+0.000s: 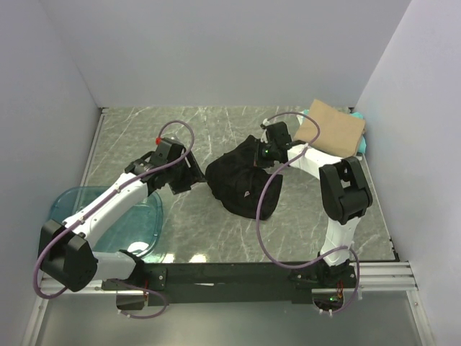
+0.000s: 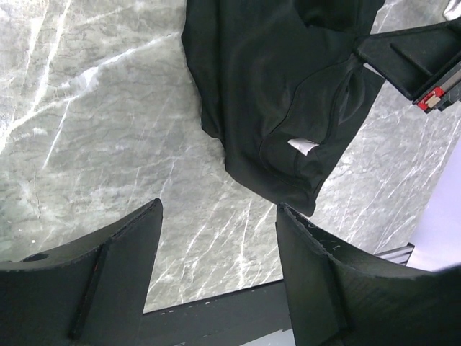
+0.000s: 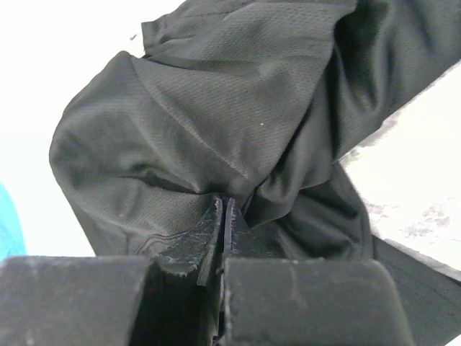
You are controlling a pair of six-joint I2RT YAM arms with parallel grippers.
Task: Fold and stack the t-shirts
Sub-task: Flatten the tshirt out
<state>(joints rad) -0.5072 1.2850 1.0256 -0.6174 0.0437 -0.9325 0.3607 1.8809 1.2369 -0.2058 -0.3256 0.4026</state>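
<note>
Seemingly two shirts are done: the tan shirt [image 1: 333, 130] lies folded on the teal shirt [image 1: 362, 144] at the bench's [image 1: 144, 130] far right corner; the black shirt [image 1: 241, 184] sits crumpled mid-bench; the right fingers [image 3: 209, 231] pinch its cloth; the left fingers [image 2: 122, 252] hang wide beside it; its folding and stacking remain.

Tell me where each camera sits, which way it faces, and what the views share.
Top external: above and behind, looking down on grey marbled table; left arm and right arm show.
Left wrist: on left arm, facing table past open left end effector.
Right wrist: looks along the right end effector, shut on the crumpled black cloth t-shirt.
Shared: all three show that t-shirt.
</note>
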